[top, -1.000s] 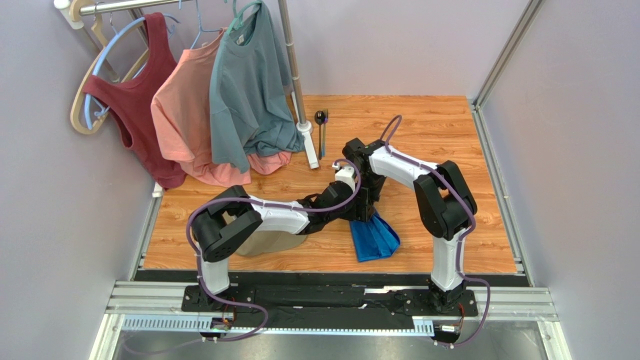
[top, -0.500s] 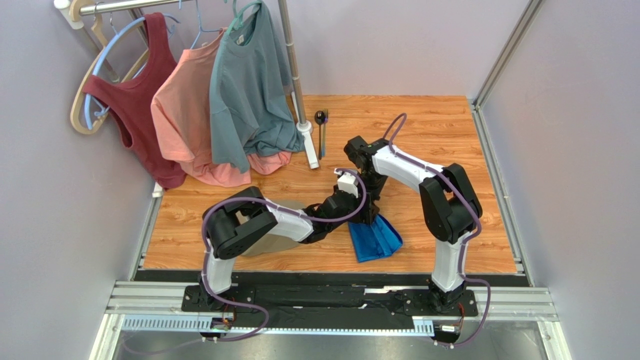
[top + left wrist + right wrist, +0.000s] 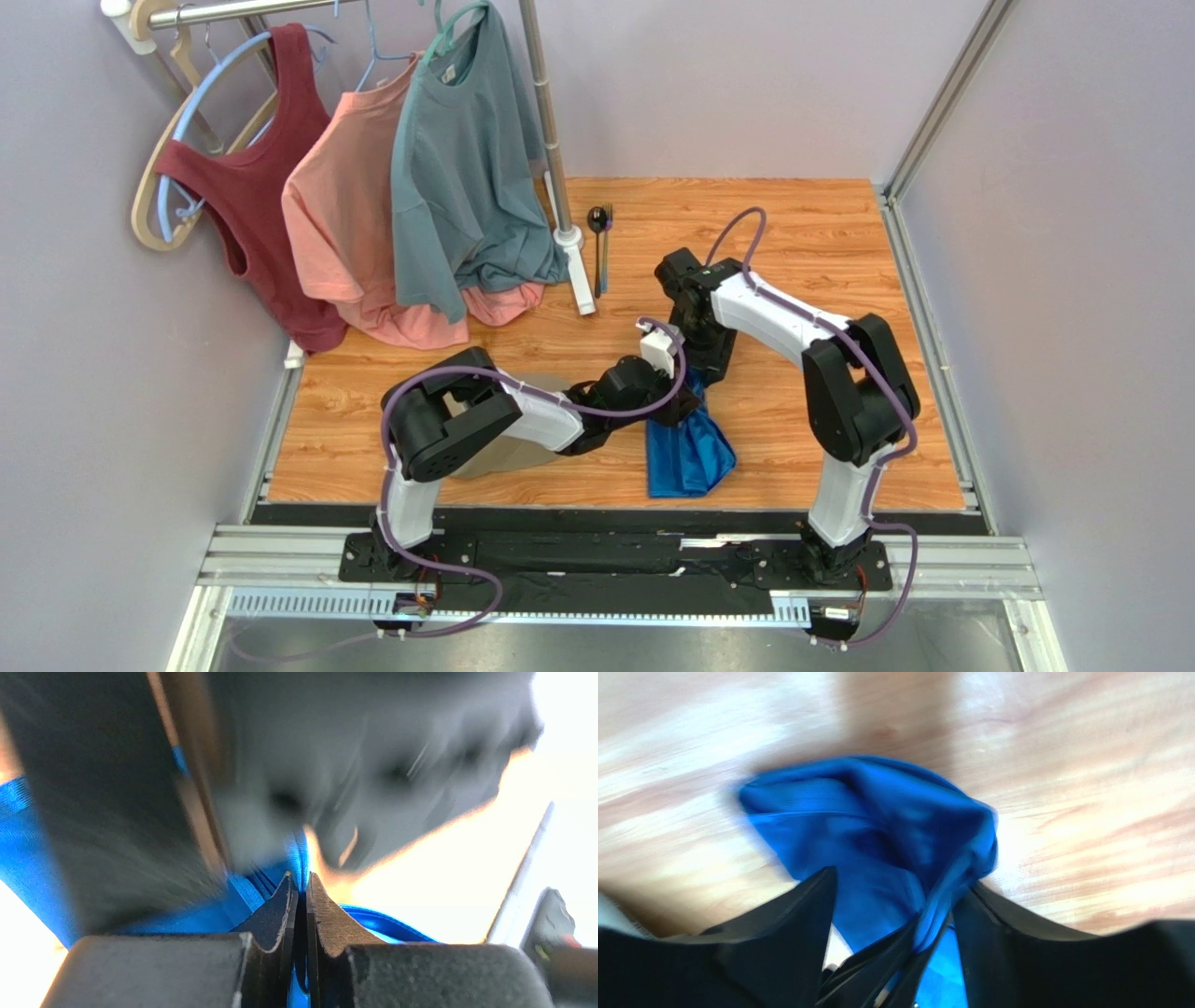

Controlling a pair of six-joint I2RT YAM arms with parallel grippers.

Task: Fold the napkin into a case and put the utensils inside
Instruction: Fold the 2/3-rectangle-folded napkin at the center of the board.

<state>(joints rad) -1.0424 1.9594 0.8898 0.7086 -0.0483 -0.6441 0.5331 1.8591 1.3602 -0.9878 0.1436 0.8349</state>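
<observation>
Royal-blue napkin point(image 3: 687, 451), slight sheen, darker folds, at black left hand point(image 3: 300, 903) and black right hand point(image 3: 896, 882). Desk point(image 3: 828, 238) orange-brown woodgrain. Left of left hand: tan cap point(image 3: 512, 451). Beyond both hands: black spoon point(image 3: 598, 219), purplish-blue fork point(image 3: 605, 266), maroon tank top point(image 3: 260, 182), salmon-pink tee point(image 3: 344, 217), grey-teal tee point(image 3: 463, 154). Left arm point(image 3: 540, 406), right arm point(image 3: 772, 315) white-black, purple cables point(image 3: 389, 434).

text: none readable | top external: no letters, numbers, brands or signs can be made out | left wrist: blurred, nothing legible | right wrist: blurred, nothing legible
</observation>
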